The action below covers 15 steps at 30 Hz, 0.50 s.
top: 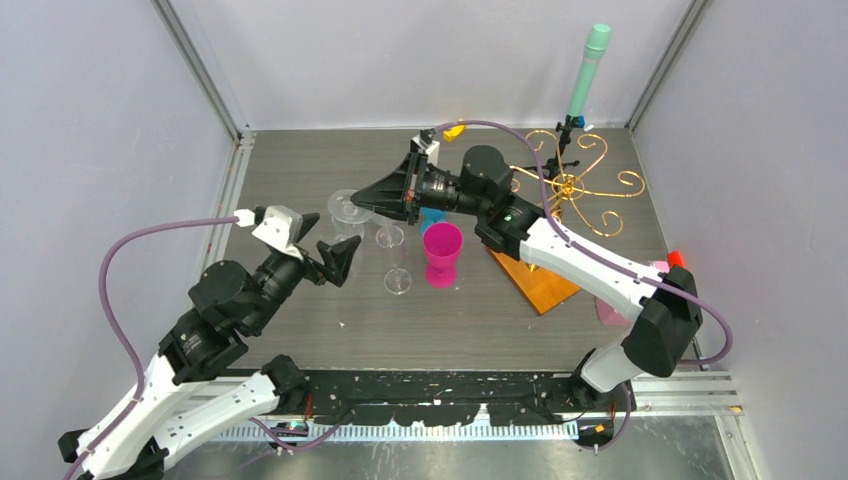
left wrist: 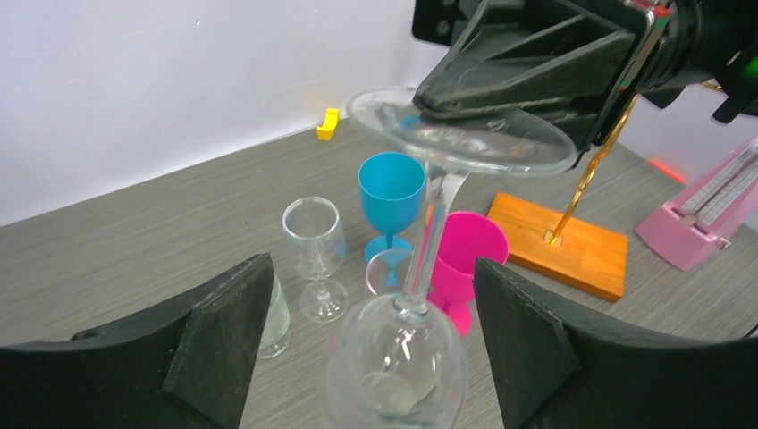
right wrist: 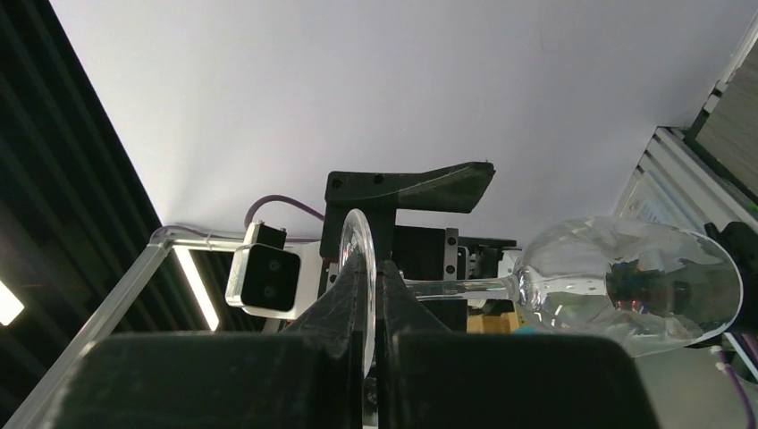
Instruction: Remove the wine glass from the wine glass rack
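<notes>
The clear wine glass (left wrist: 398,362) hangs upside down in the air. My right gripper (top: 362,203) is shut on its round foot (right wrist: 362,268), with the foot pinched edge-on between the fingers. The stem (left wrist: 427,237) runs down to the bowl, which sits between the two fingers of my left gripper (left wrist: 375,349); the left gripper is open, with a gap on each side of the bowl. The wine glass rack (top: 572,185), gold wire on an orange-brown wooden base (top: 540,280), stands behind my right arm with no glass visible on it. Its base also shows in the left wrist view (left wrist: 572,246).
A pink cup (top: 442,252), a blue goblet (left wrist: 391,192) and clear glasses (top: 397,280) (left wrist: 315,237) stand on the table under the held glass. A pink object (left wrist: 706,219) lies at the right. A yellow piece (top: 455,130) and a teal tube (top: 590,60) are at the back.
</notes>
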{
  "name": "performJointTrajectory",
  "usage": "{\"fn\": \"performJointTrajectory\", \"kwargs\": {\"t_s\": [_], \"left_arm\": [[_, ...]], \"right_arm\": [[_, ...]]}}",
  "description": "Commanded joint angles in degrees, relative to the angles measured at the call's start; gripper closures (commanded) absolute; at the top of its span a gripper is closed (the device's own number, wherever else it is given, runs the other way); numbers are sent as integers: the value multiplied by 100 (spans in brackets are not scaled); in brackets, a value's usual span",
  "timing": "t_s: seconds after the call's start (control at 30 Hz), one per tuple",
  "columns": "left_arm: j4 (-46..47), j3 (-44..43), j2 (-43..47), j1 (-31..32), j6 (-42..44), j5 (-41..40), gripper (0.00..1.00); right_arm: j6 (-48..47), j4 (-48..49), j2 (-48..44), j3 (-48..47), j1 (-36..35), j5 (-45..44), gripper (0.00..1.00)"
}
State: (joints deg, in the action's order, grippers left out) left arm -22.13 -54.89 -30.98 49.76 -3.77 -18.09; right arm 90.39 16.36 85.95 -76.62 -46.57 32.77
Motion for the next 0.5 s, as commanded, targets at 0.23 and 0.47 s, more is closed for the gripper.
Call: {"fn": "performJointTrajectory", "kwargs": {"t_s": [0.23,0.47], "left_arm": [[753,124,-86,8,38,-55,42],[730,79,-193,8,111,198,41]], "right_arm": [[625,960,166,-447,-177,265,100],[833,1069,357,-579,-325,322,100]]}}
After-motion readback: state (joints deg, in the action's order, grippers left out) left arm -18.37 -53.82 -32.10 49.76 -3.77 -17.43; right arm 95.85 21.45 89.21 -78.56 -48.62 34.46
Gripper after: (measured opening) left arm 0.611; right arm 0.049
